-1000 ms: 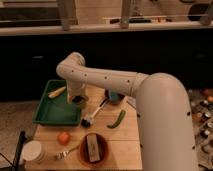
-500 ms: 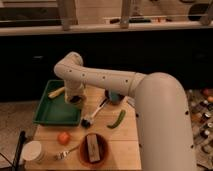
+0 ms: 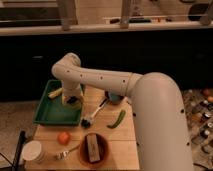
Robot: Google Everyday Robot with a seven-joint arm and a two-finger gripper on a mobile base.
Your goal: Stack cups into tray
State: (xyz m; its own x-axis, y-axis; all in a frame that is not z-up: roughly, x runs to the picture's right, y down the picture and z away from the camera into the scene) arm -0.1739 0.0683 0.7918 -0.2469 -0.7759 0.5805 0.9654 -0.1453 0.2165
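While the claw (image 3: 73, 100) hangs low over the tray (image 3: 47, 112), grip state impossible to tell, a hasty sweep toward the teal cup (image 3: 115, 98) on the table (image 3: 117, 142) could topple it.

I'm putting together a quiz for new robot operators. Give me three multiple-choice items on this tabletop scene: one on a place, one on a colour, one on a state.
1. Where is the gripper?
A. Low over the green tray
B. Over the white container
C. Down at the floor

2. What colour is the round fruit near the front of the table?
A. Purple
B. Orange
C. White

3. The reddish-brown bowl is:
A. Empty
B. Upside down
C. Holding a block-like object

Answers:
1 A: the arm bends down to the tray's right part.
2 B: it shows orange against the wood.
3 C: the block lies inside the rim.
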